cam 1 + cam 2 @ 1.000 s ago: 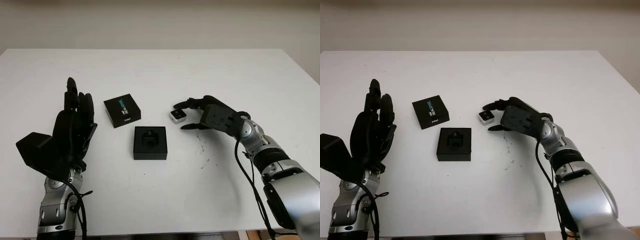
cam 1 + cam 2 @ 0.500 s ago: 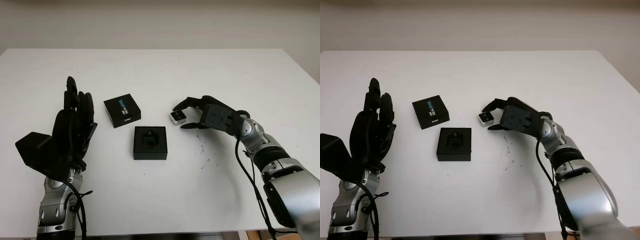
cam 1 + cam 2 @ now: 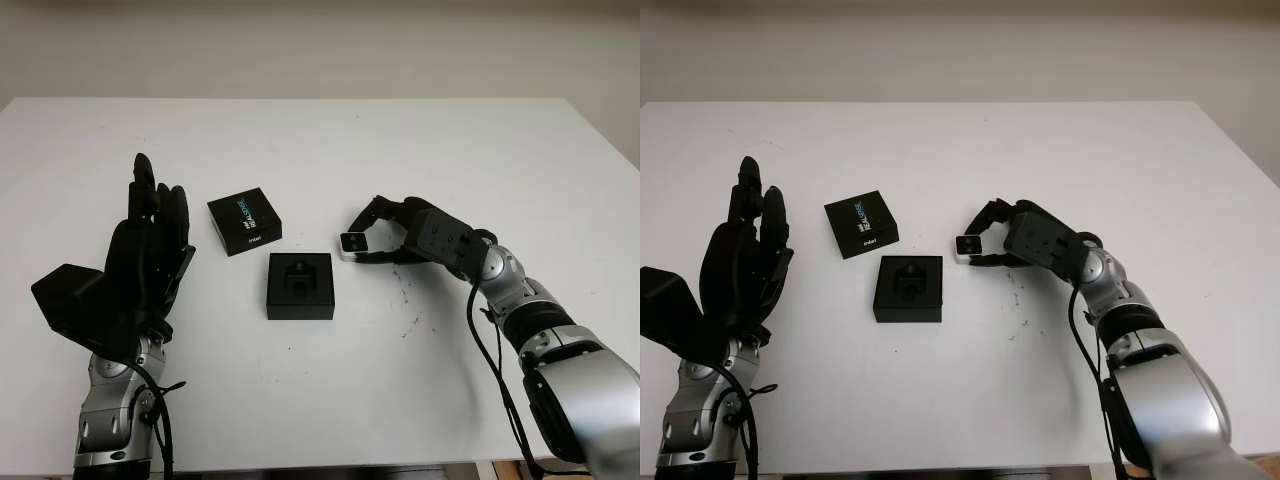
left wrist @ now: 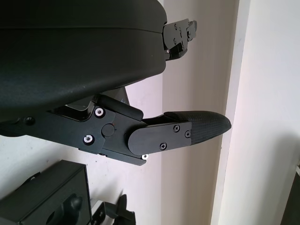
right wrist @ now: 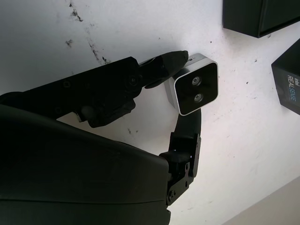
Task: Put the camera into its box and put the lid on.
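Observation:
A small silver camera (image 3: 352,244) with a dark front sits pinched in my right hand (image 3: 372,236), just right of the open black box (image 3: 300,285). In the right wrist view the camera (image 5: 196,89) shows two lenses, with black fingertips (image 5: 176,60) on both of its sides. The box has a moulded black insert. Its lid (image 3: 244,220), black with blue print, lies flat on the table behind and left of the box. My left hand (image 3: 150,250) is open and raised upright at the left, away from all three.
The white table (image 3: 320,140) runs to a far edge against a pale wall. Small dark scuff marks (image 3: 408,300) lie on the table right of the box. A corner of the box (image 4: 47,199) appears in the left wrist view.
My right hand has closed its fingers on the camera and carried it a little toward the box. The left hand has stayed where it was.

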Robot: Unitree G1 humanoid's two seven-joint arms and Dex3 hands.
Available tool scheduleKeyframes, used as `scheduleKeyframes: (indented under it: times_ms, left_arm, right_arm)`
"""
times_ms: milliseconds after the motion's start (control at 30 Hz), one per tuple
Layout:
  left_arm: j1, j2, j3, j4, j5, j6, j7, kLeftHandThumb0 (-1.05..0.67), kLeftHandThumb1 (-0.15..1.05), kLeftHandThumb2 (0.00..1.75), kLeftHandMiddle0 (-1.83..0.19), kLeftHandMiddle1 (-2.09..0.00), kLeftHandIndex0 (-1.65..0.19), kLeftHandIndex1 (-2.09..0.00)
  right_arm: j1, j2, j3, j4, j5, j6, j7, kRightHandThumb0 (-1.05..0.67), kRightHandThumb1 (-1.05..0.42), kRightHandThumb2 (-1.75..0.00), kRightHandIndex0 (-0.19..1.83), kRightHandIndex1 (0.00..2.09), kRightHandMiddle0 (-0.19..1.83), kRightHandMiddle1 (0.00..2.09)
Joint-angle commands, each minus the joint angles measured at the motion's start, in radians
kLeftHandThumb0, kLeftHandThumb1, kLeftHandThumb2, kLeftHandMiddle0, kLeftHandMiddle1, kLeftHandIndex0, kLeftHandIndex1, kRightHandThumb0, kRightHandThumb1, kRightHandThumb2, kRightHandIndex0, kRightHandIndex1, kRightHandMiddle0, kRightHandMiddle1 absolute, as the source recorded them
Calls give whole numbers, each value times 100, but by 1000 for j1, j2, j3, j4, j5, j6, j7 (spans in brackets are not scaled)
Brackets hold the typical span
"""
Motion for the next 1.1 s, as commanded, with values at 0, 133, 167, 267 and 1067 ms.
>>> scheduleKeyframes:
  times_ms: [0,133,167,267,1067]
  left_arm:
    - [-2,-2,-2,-6,1,-2,-2,-67,105,53,19,0,19,0]
    - [-4,-2,0,-2,-4,-5,-8,-67,105,53,19,0,19,0]
    - [-3,-3,0,-3,-5,-4,-8,-67,105,53,19,0,19,0]
    - [-6,-1,1,1,-2,-6,-9,-67,105,52,19,0,19,0]
    - [-8,11,7,3,-7,-2,-27,-67,105,51,19,0,19,0]
  right_arm:
    - [65,49,37,21,-22,11,18,-46,-89,-5,48,10,44,147]
    - [76,55,37,18,-21,11,19,-49,-90,-6,45,9,40,152]
    - [80,56,36,17,-20,12,17,-50,-90,-6,44,8,40,153]
    - [91,62,28,13,-13,22,12,-50,-90,-6,42,7,39,153]
    - [200,111,-28,-46,45,-22,-126,-39,-96,-6,47,8,27,173]
